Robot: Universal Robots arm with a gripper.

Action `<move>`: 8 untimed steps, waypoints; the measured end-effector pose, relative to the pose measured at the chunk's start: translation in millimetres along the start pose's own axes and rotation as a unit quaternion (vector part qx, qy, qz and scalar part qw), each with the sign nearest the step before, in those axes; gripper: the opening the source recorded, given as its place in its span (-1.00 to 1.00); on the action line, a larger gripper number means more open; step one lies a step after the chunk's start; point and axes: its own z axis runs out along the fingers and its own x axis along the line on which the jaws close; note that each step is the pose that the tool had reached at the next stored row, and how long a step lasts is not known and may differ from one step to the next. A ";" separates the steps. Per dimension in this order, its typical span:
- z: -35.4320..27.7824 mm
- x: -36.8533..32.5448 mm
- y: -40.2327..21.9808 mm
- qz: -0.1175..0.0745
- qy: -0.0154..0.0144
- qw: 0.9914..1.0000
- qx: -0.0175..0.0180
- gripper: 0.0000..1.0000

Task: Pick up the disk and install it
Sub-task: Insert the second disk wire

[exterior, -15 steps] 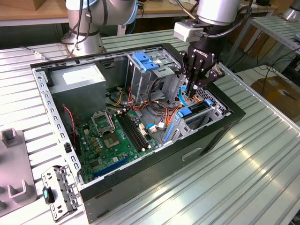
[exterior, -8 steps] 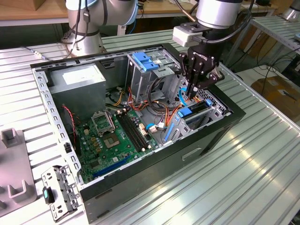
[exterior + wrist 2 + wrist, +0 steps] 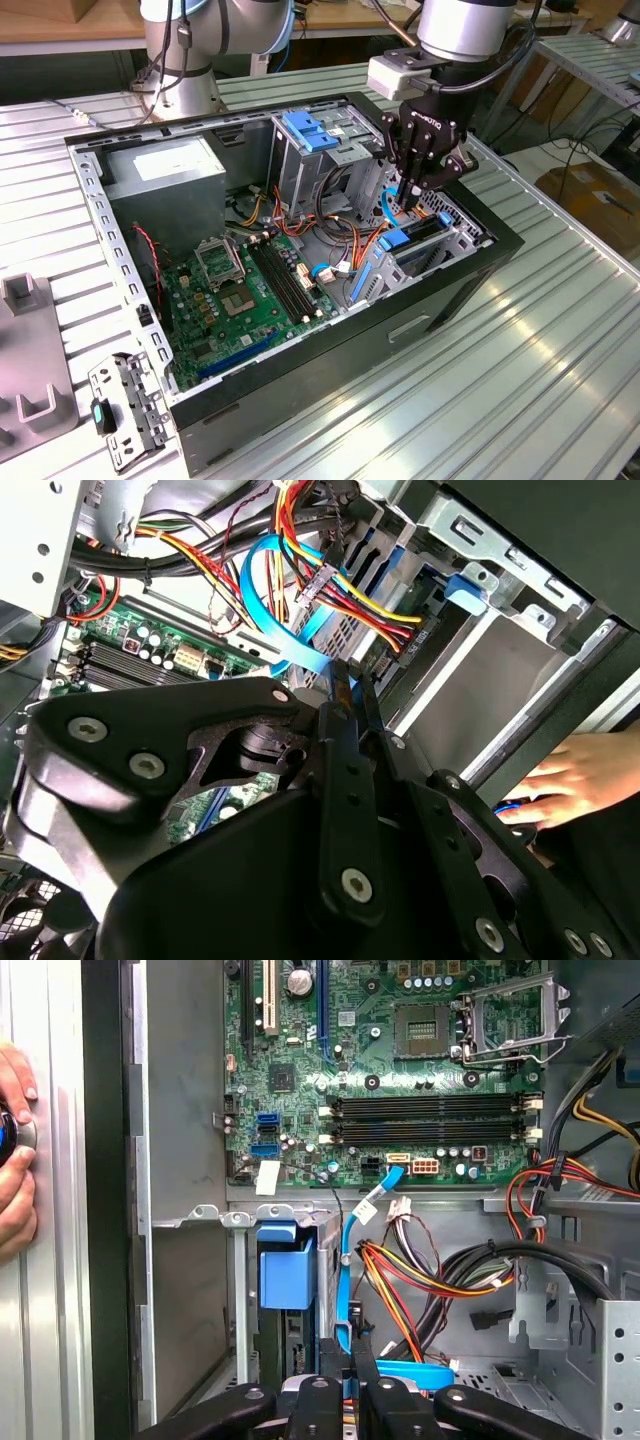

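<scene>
Black linkage fingers of the hand (image 3: pixel 420 190), closed on the light-blue cable beside the blue-framed dark disk (image 3: pixel 408 240), should descend squarely.

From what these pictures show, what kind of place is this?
Probably a robotics lab or test workshop: an open black desktop computer case lies on a ribbed aluminium workbench, with wooden benches and a brown cardboard box around.

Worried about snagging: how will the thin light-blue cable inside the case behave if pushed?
Likely floppy: the light-blue cable hangs in a loose curve. Probably light, being thin and flat. It may tug back, since one end seems plugged into the motherboard.
</scene>
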 end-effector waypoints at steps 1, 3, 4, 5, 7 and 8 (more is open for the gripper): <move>0.0 0.0 0.0 0.000 0.000 1.000 0.000 -0.68; 0.0 0.0 0.0 0.000 0.000 1.000 0.000 -0.68; 0.0 0.0 0.1 0.000 0.000 1.000 0.000 -0.68; 0.1 0.7 1.4 0.000 0.000 1.000 0.002 -0.68; 0.1 1.5 3.7 0.000 -0.001 1.000 0.008 -0.68; 0.2 1.9 4.5 0.000 -0.001 1.000 0.010 -0.68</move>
